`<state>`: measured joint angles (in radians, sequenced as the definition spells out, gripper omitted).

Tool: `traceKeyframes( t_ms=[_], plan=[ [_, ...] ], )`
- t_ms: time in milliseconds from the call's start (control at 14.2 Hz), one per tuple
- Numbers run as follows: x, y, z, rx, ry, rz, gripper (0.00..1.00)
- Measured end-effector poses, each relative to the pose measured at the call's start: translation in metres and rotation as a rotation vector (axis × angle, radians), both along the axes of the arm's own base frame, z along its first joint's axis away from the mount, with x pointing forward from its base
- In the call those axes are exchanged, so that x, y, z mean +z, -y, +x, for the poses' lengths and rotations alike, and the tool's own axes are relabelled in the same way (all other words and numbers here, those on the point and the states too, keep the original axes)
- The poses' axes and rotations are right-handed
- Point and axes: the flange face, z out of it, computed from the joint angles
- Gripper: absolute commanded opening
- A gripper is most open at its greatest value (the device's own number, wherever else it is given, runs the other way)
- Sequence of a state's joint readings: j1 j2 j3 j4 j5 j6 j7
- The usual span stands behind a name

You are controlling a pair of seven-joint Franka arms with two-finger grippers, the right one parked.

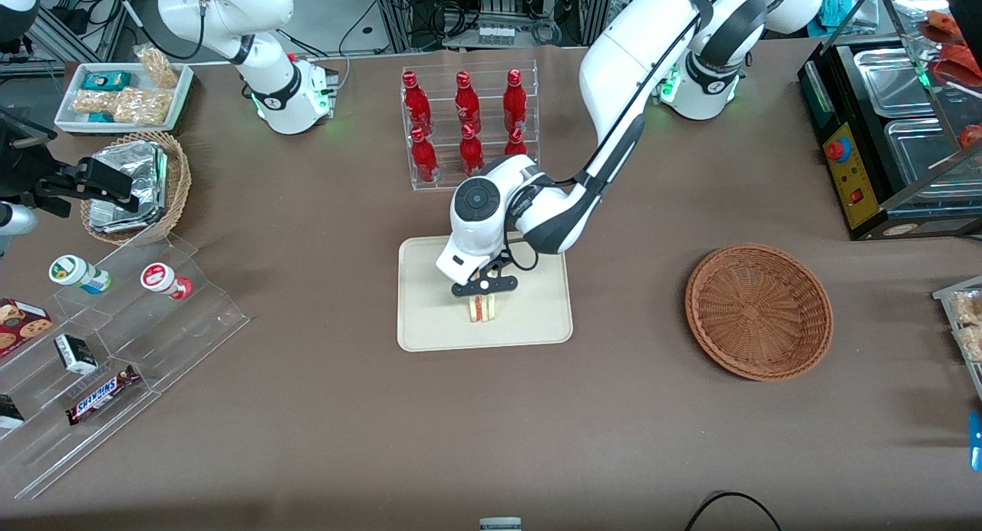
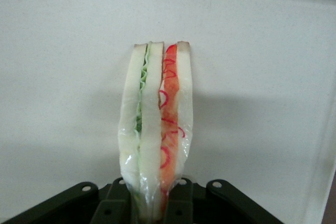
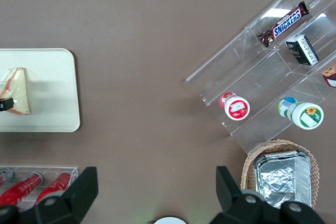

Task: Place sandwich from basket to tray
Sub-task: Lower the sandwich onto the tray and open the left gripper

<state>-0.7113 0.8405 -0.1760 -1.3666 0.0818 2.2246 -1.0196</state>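
My gripper (image 1: 483, 287) is pinching the sandwich (image 1: 482, 307) by its narrow end, holding it over the middle of the tray (image 1: 537, 328). The basket (image 1: 758, 311) is sitting at the tray's 3 o'clock, well apart, on the table (image 1: 345, 423).

The wrapped sandwich (image 1: 482, 307) is held upright between the gripper (image 1: 484, 287) fingers, resting on the cream tray (image 1: 537, 324) directly beneath; the wicker basket (image 1: 758, 311) lies well apart.
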Motion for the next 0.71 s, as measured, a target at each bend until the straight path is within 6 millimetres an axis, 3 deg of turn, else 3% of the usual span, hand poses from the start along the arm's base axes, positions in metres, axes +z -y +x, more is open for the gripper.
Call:
traceKeyframes(
  t_ms=[282, 494, 706],
  plan=[
    [0.02, 0.007, 0.003, 0.011, 0.025, -0.018, 1.0],
    [0.07, 0.002, 0.007, 0.009, 0.03, 0.007, 1.0],
    [0.122, -0.029, 0.015, 0.021, 0.019, 0.061, 1.0]
  ],
)
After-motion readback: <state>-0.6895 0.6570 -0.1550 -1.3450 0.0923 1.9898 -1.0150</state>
